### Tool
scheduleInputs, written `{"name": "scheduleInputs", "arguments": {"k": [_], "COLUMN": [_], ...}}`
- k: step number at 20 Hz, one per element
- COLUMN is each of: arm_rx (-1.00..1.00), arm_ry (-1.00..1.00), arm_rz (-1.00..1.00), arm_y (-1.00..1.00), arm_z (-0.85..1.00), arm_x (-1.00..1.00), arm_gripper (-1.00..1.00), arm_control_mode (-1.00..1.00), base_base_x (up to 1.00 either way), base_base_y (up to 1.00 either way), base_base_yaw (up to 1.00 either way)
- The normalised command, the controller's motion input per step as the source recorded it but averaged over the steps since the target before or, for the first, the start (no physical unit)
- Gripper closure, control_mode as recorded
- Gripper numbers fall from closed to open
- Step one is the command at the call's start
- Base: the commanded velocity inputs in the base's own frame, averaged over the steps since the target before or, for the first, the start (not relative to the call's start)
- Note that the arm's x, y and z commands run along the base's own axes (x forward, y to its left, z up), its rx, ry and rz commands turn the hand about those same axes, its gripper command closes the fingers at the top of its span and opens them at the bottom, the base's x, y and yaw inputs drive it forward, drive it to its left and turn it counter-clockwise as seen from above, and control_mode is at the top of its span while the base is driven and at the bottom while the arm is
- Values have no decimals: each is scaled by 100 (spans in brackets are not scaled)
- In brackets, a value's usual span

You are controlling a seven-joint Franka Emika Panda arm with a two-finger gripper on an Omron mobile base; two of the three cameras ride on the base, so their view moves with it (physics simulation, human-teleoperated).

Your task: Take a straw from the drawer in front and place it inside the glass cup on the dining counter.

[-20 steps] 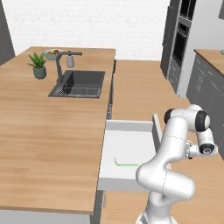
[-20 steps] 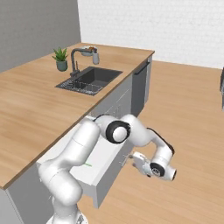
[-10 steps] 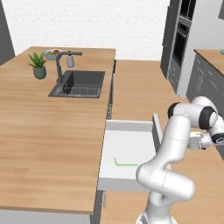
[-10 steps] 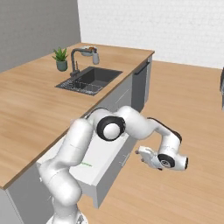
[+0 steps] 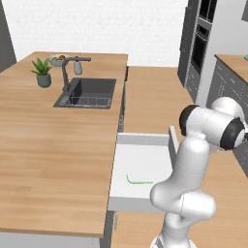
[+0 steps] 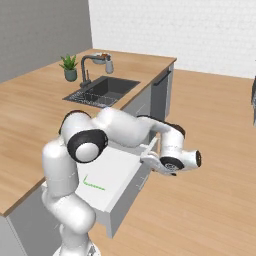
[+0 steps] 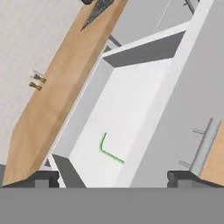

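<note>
- The drawer (image 5: 145, 164) stands pulled out from under the wood-grain surface (image 5: 43, 160), its white floor in plain sight.
- The straw (image 5: 138, 181) lies flat on the drawer floor near the front end; it is bright green with a short bent end, and nothing touches it.
- The gripper (image 7: 113, 177) hangs outside the drawer, just beyond its front panel (image 6: 131, 192), with the jaws spread wide and nothing between them.
- Farther along the surface sit a sink (image 5: 87, 93) with a tap (image 5: 68, 72) and a potted plant (image 5: 42, 72).
</note>
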Motion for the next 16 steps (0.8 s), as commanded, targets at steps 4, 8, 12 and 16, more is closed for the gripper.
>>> {"name": "scheduleInputs", "arguments": {"k": [4, 8, 12, 16], "arm_rx": [-32, -32, -29, -21], "arm_ry": [9, 18, 25, 21], "arm_rz": [0, 0, -4, -8], "arm_y": [91, 92, 78, 33], "arm_z": [52, 8, -2, -19], "arm_x": [0, 3, 18, 25], "arm_gripper": [-100, -100, -100, -100], "arm_control_mode": [-100, -100, -100, -100], "base_base_x": [0, 0, 0, 0], "base_base_y": [0, 0, 0, 0], "base_base_yaw": [0, 0, 0, 0]}}
